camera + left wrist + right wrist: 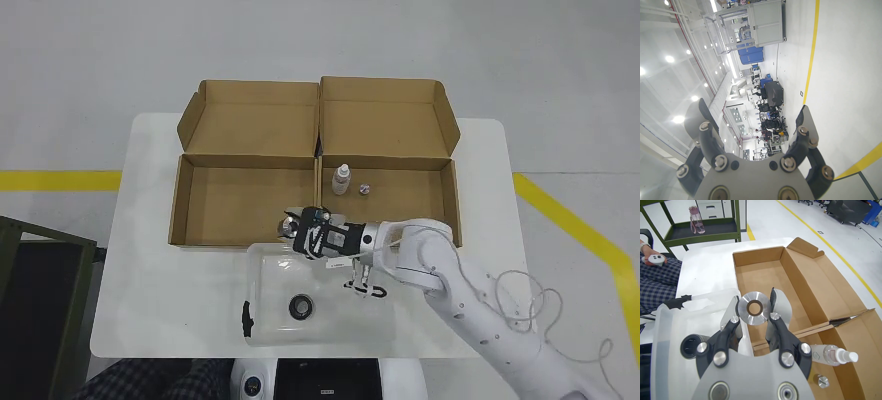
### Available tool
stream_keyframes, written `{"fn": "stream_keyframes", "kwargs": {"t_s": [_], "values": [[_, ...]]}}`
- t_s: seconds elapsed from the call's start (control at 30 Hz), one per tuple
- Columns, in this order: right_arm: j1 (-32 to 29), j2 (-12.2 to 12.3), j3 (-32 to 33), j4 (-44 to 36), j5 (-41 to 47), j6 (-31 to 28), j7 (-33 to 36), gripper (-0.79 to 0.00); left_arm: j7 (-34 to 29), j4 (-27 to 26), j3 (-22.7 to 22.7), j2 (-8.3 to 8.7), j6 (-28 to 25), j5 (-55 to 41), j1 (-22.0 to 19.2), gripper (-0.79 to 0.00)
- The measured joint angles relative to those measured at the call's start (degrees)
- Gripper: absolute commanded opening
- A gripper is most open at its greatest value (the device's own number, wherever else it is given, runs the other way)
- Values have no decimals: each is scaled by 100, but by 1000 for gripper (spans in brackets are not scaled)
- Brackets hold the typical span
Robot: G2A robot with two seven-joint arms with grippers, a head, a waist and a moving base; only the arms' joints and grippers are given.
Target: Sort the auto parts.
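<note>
Over the white tabletop (150, 250), a holed silver metal disc (754, 308) is being pinched by the right jaws above the near wall of the left brown cardboard box (761, 279). Release is probably being best withheld until that wall is cleared. Meanwhile the left jaws are being held spread.

floor (80, 60): pale grey | yellow line (60, 180): at 9 o'clock, another at 4 o'clock | green shelf cart (40, 300): 8 o'clock, beside white table (150, 290) | ceiling lights (669, 59): round, lit

Two cardboard boxes (250, 205) (410, 205), one clear bin (330, 325), one spray bottle (341, 180), one metal cap (365, 187), one metal disc (763, 313), one dark ring (293, 307).
</note>
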Motion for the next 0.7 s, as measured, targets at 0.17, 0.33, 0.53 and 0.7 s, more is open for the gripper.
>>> {"fn": "stream_keyframes", "kwargs": {"t_s": [0.17, 0.33, 0.53, 0.7], "values": [[445, -168, -313, 377, -11, 298, 191, -785, 0, 0, 0, 0, 0, 0, 0, 0], [804, -331, -585, 758, 14, 518, 370, -785, 0, 0, 0, 0, 0, 0, 0, 0], [1216, -560, -944, 1349, 70, 676, 474, -785, 0, 0, 0, 0, 0, 0, 0, 0], [1483, -725, -1136, 1767, -1, 814, 537, -785, 0, 0, 0, 0, 0, 0, 0, 0]]}}
